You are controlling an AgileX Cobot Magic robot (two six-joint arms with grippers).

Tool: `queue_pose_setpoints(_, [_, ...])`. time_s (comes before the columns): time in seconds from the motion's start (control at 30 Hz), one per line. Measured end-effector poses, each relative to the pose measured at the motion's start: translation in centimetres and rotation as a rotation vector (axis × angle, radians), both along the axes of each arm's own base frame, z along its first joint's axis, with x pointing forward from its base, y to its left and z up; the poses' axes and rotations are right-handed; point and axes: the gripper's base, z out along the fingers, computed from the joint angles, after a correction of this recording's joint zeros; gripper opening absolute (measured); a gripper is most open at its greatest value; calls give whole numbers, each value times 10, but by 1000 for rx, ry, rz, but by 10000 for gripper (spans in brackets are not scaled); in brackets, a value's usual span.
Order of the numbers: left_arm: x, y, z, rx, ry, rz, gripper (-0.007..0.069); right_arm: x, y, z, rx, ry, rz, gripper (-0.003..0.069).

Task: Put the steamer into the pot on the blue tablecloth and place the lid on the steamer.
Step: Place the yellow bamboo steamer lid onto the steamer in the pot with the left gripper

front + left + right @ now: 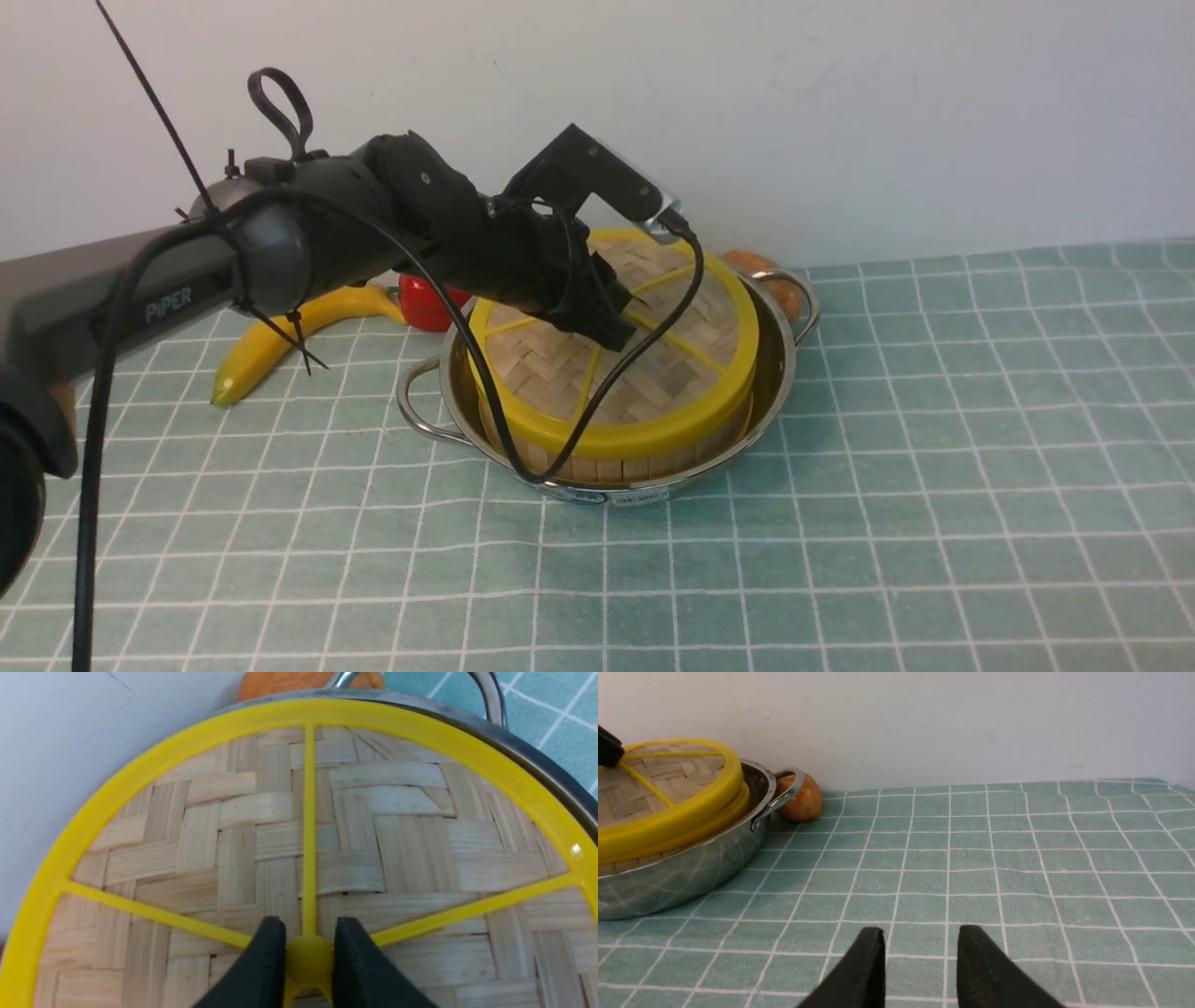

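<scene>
The steel pot (780,373) stands on the blue tablecloth (934,467) near the back wall. The steamer (635,464) sits inside it; only its slatted wall and yellow rim show. The lid (653,364) lies over the steamer, tilted a little, and hides its contents. My left gripper (611,331) is shut on the lid's yellow centre knob, as the left wrist view (309,952) shows. The lid (397,826) fills that view. My right gripper (920,947) is open and empty, low over the cloth to the right of the pot (691,872). It is out of the front view.
A banana (280,341) and a red pepper (429,303) lie left of the pot. An orange-brown round item (761,271) lies behind the pot's right handle, against the white wall; it also shows in the right wrist view (801,798).
</scene>
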Motion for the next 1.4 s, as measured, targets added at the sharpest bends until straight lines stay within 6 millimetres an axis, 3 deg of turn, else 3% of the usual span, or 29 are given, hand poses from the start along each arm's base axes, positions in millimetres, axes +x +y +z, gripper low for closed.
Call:
queue_pose_setpoints(1.1, [4, 0, -4, 2, -15, 17, 124, 0, 0, 0, -2, 0, 0, 240])
queue_pose_setpoints(1.2, [3, 0, -4, 2, -13, 16, 142, 0, 0, 0, -2, 0, 0, 240])
queue_pose_setpoints(1.4, [2, 0, -5, 7, 3, 0, 266, 0, 0, 0, -2, 0, 0, 240])
